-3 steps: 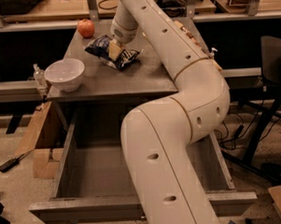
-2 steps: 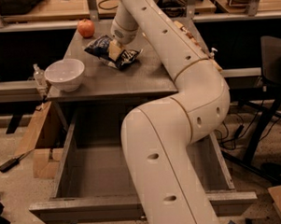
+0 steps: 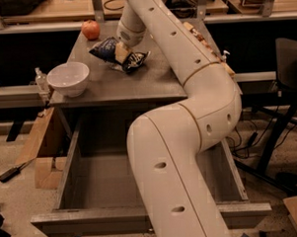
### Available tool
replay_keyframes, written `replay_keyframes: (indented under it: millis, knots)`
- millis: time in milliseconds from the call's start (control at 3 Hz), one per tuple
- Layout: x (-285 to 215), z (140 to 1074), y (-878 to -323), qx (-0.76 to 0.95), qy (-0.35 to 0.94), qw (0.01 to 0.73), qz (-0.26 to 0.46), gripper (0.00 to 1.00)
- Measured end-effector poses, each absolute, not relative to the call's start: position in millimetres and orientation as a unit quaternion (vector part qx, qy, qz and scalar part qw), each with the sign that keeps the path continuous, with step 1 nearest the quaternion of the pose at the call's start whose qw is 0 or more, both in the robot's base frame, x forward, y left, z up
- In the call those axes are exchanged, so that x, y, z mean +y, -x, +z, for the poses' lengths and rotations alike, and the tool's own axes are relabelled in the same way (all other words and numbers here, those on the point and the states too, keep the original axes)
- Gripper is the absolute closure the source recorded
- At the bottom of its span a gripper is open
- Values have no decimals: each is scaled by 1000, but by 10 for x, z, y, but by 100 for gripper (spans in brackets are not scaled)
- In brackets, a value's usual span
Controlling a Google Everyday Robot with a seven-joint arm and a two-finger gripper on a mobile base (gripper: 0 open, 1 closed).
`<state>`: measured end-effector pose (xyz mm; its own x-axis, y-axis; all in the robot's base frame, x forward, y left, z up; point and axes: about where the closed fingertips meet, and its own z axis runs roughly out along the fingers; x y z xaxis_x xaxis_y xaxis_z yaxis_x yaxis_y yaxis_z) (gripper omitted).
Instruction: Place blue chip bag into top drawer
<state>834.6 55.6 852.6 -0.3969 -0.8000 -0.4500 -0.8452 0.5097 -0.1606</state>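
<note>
While the top drawer (image 3: 94,222) stands pulled out below the bench (image 3: 137,86), the blue chip bag (image 3: 105,48) lies on the bench top, toward the back, near an apple (image 3: 90,29). The white arm (image 3: 185,64) reaches over it from the front, and the fingers (image 3: 121,52) are down on the bag's middle, clamped on it, with the foil bunched out to either side. A white bowl (image 3: 68,78) sits at the bench's front left corner
</note>
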Motion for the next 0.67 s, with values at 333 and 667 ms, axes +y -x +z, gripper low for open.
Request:
replay_keyframes:
  millis: [333, 667]
  knots:
    - [556, 8528, -8346, 834, 493, 242, 47, 100]
    - [556, 8528, -8346, 834, 493, 242, 47, 100]
